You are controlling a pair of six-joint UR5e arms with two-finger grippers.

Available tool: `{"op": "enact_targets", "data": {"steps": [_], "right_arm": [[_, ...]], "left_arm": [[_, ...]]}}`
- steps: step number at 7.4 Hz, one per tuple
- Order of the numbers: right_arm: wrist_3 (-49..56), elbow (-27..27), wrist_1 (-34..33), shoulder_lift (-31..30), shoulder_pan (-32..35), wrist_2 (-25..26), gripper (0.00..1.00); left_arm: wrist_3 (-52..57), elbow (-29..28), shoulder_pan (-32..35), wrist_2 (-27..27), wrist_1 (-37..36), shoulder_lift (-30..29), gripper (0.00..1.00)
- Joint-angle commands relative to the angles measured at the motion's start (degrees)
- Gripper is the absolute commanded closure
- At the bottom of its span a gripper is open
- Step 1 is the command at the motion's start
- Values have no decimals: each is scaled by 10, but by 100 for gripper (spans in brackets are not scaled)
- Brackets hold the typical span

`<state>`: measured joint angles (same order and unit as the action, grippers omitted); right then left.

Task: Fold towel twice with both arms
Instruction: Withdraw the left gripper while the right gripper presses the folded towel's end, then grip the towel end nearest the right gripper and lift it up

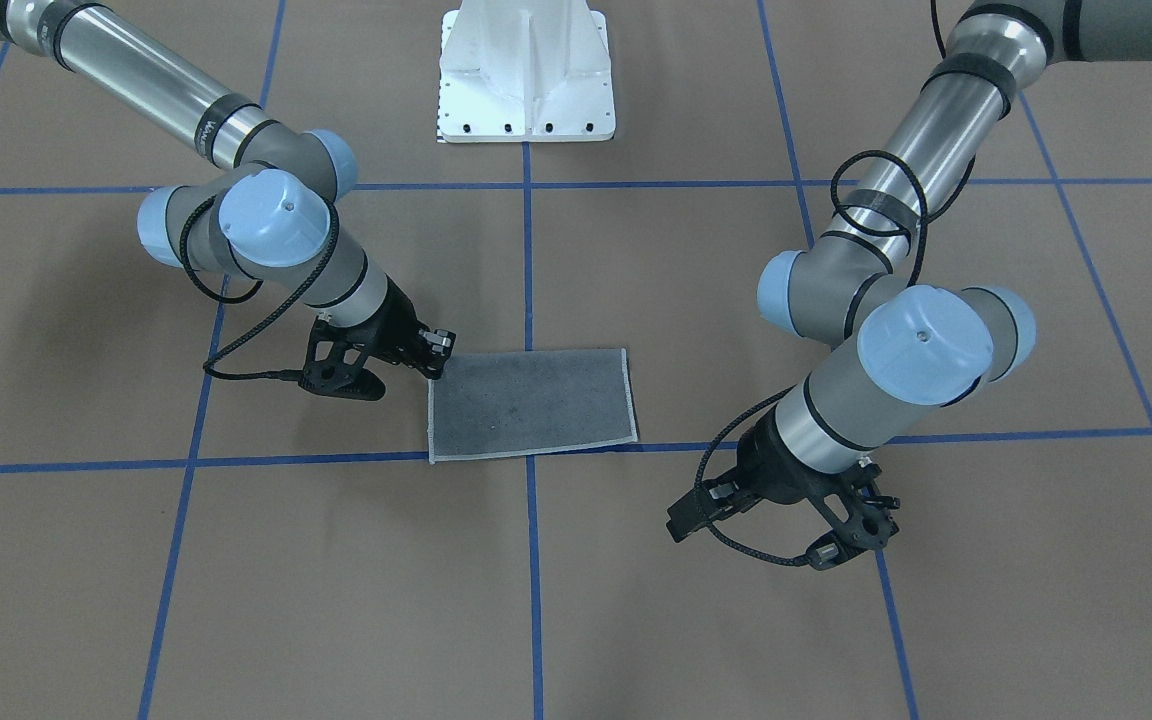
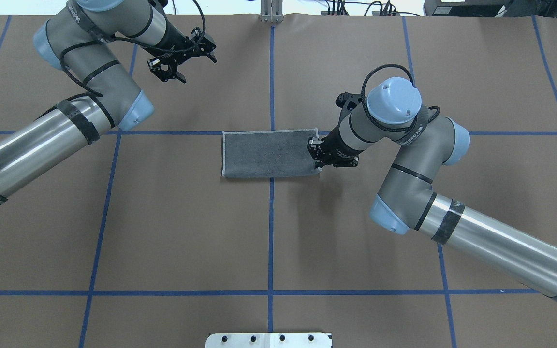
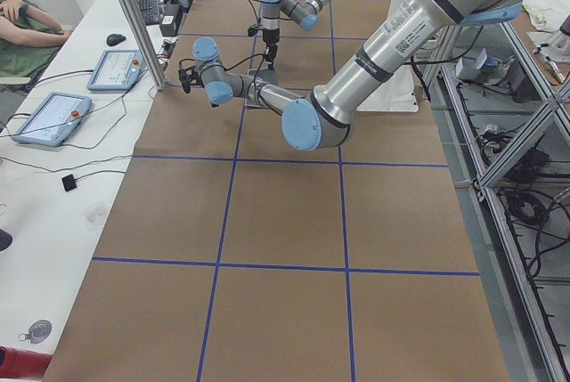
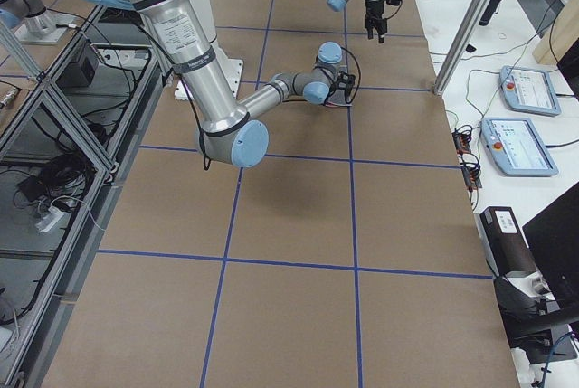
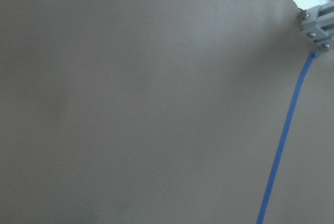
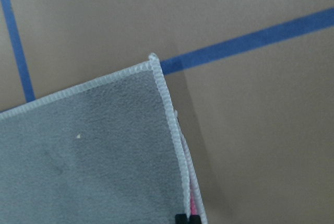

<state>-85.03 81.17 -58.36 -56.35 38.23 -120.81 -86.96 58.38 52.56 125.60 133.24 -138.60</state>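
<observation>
The towel (image 2: pixel 269 153) lies flat at the table's centre, folded into a rectangle with its dark grey face up and a pale stitched border; it also shows as the towel (image 1: pixel 531 403). My right gripper (image 2: pixel 318 163) sits at the towel's right edge near its near corner. In the right wrist view the fingertips (image 6: pixel 180 217) are close together on the towel's (image 6: pixel 94 156) edge, with a sliver of pink between the layers. My left gripper (image 2: pixel 206 50) hovers over bare table at the far left, well away from the towel, its jaws apart and holding nothing.
The white pedestal base (image 1: pixel 526 70) stands at the robot's side of the table. Blue tape lines (image 2: pixel 271 217) grid the brown surface. A metal post (image 2: pixel 271 12) rises at the far edge. A person and tablets (image 3: pixel 111 69) occupy a side table.
</observation>
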Motion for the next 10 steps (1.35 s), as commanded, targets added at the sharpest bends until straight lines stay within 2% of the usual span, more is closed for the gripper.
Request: {"op": "enact_targets", "data": {"steps": [1, 3, 5, 7, 10], "right_arm": [[7, 7, 2, -17, 57, -85, 100], [13, 49, 3, -70, 72, -103, 100], [4, 77, 0, -82, 73, -142, 100], [-45, 141, 2, -92, 24, -166, 100], [-80, 160, 2, -57, -73, -158, 100]], "left_arm": [[0, 1, 1, 0, 0, 0, 0], [0, 1, 2, 0, 0, 0, 0], [0, 1, 2, -1, 0, 0, 0], [1, 0, 4, -1, 0, 0, 0], [1, -4, 4, -2, 0, 0, 0]]}}
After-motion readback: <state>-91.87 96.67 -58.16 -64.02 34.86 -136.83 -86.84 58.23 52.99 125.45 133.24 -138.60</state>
